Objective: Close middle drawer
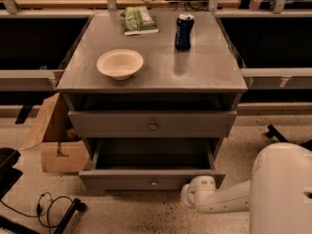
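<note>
Middle drawer [122, 181]: pulled well out of the cabinet [214, 79], grey interior open to view and empty as far as can be seen. Its front sits forward of the top drawer [112, 123] above, which is only slightly proud of the frame. Small round knob [154, 183] at centre of the front.

Gripper [196, 193]: low, at the right end of the middle drawer's front, on the end of the white arm [229, 201] reaching in from the right. Touching the front or just beside it: cannot tell. Open or closed: cannot tell, since only a rounded white end shows.

Judgement: this placement suits a push. The arm comes in from the floor side, facing the front, so driving toward the cabinet should slide the drawer shut. Contact is off-centre, right of the knob, so the drawer may skew on its runners.

On top, clear of the work: pale bowl [120, 63], blue can [184, 31], green packet [140, 19]. Print on can and packet not legible. Cardboard box [56, 145] on the floor at left shows no readable marking.
</note>
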`<action>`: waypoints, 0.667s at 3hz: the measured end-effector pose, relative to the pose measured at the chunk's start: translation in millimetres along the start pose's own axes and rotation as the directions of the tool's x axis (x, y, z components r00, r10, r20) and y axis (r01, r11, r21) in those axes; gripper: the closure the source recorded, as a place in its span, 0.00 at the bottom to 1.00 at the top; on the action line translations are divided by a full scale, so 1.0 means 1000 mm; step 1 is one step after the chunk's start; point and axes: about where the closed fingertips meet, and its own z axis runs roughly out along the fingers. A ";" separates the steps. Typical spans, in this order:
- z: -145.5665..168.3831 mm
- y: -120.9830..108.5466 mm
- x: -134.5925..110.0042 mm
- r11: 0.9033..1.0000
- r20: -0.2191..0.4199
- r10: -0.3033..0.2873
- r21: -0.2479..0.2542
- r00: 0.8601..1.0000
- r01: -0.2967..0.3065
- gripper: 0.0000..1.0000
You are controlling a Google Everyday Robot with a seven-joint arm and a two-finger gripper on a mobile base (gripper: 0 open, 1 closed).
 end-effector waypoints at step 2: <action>0.001 0.038 -0.006 0.998 -0.003 0.013 -0.068 1.000 -0.013 1.00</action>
